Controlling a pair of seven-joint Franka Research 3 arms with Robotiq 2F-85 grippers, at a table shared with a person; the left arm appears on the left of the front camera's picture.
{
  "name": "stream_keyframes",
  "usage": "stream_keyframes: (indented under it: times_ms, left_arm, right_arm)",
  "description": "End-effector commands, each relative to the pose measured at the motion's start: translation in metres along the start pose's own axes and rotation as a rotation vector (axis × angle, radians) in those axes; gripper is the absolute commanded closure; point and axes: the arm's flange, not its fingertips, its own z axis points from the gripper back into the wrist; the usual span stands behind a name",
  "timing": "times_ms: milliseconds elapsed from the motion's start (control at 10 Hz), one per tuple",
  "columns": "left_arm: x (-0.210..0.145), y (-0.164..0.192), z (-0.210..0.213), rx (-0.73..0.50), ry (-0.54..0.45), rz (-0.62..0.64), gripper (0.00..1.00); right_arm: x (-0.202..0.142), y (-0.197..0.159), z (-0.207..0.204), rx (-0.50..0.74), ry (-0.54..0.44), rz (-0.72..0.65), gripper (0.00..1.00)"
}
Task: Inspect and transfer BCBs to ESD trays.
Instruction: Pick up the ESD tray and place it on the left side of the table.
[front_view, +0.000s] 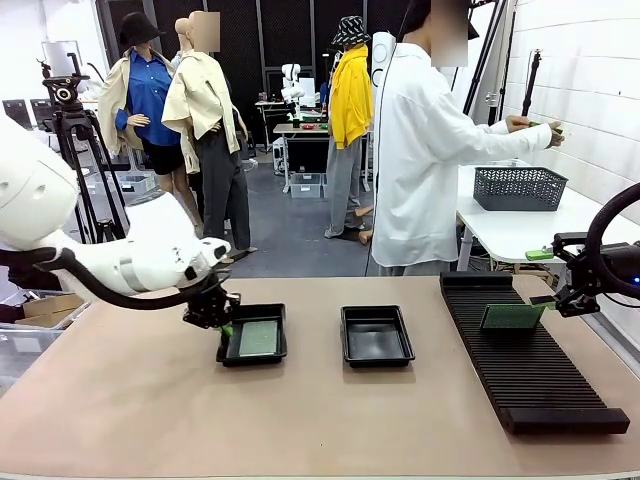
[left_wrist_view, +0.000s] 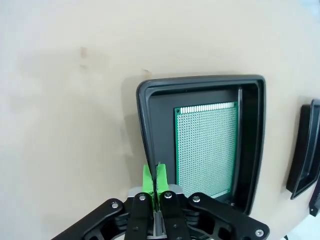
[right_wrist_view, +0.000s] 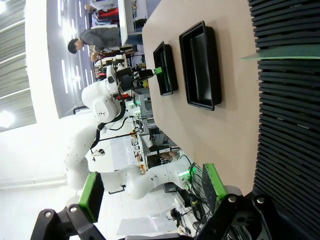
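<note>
BCB (left_wrist_view: 206, 149) in tray (left_wrist_view: 200, 82), beside left gripper (left_wrist_view: 154, 175)

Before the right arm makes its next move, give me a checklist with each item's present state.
1. Left gripper shut on the left tray's rim: ok.
2. BCB lying flat in the left ESD tray: ok.
3. Middle ESD tray empty for the next board: ok.
4. Right gripper open: ok.
5. Rack BCB between its fingers: cannot tell.
6. Person turned away, hands off this table: ok.
</note>
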Motion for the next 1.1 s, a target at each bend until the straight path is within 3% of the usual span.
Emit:
stream_keyframes:
  times_ms: [0, 300, 600, 1000]
  left_arm:
    - [-0.003, 0.038, 0.020, -0.064, -0.020, 0.024, 1.00]
    - [0.007, 0.070, 0.040, -0.034, -0.007, 0.065, 1.00]
    - [0.018, 0.096, 0.048, 0.012, 0.030, 0.018, 1.00]
    - [0.026, 0.139, 0.061, 0.089, 0.007, -0.050, 1.00]
  right_arm:
    - [-0.001, 0.001, 0.000, -0.005, 0.005, -0.012, 0.00]
    - [-0.001, 0.001, 0.000, -0.005, 0.005, -0.012, 0.00]
    - [-0.001, 0.001, 0.000, -0.005, 0.005, -0.012, 0.00]
    - [-0.001, 0.001, 0.000, -0.005, 0.005, -0.012, 0.00]
